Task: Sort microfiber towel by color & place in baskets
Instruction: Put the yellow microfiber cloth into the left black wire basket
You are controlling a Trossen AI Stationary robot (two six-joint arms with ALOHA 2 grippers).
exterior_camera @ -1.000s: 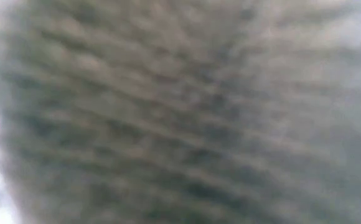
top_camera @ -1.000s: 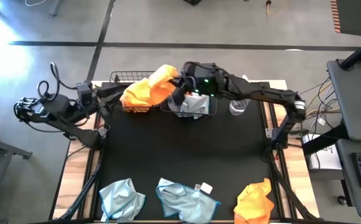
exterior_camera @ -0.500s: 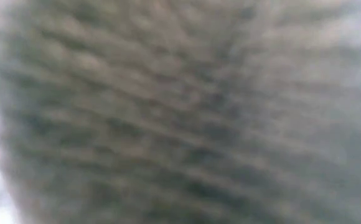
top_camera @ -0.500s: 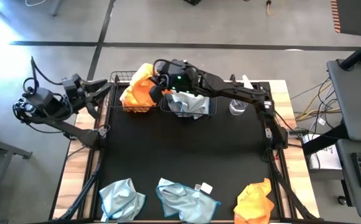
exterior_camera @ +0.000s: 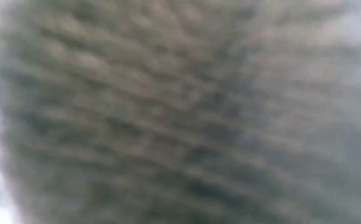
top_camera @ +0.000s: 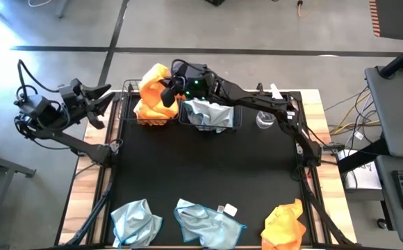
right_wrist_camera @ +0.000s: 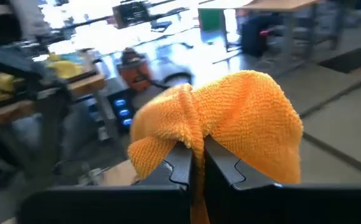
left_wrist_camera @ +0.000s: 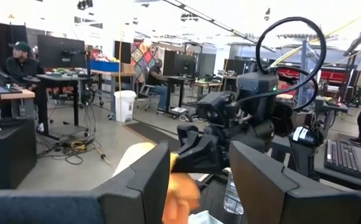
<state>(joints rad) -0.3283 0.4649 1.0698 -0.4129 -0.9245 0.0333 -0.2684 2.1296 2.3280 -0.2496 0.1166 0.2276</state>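
From above, I see my right claw (top_camera: 165, 94) clenched on an orange towel (top_camera: 153, 78), holding it over the left basket (top_camera: 149, 119) at the far edge of the black surface (top_camera: 201, 167). More orange cloth already sits in that basket. The right basket (top_camera: 212, 125), just beside it, holds pale blue cloth (top_camera: 208, 111). My left claw (top_camera: 97, 104) hangs released off the surface's left edge, waiting. At the near edge lie two blue towels (top_camera: 135, 221) (top_camera: 205, 221) and one orange towel (top_camera: 285, 223), well apart from both claws. A clear bottle (top_camera: 265, 118) stands right of the baskets.

The low view shows only a blurred grey weave filling the frame; I can tell nothing from it.

My left wrist view looks between its parted fingers (left_wrist_camera: 143, 186) toward the right arm (left_wrist_camera: 243, 118).

My right wrist view shows the fingers (right_wrist_camera: 183, 163) pinching a fold of the orange towel (right_wrist_camera: 230, 124), which drapes over them.

I judge the basket lies directly below the held towel, so the next move is simply letting go.
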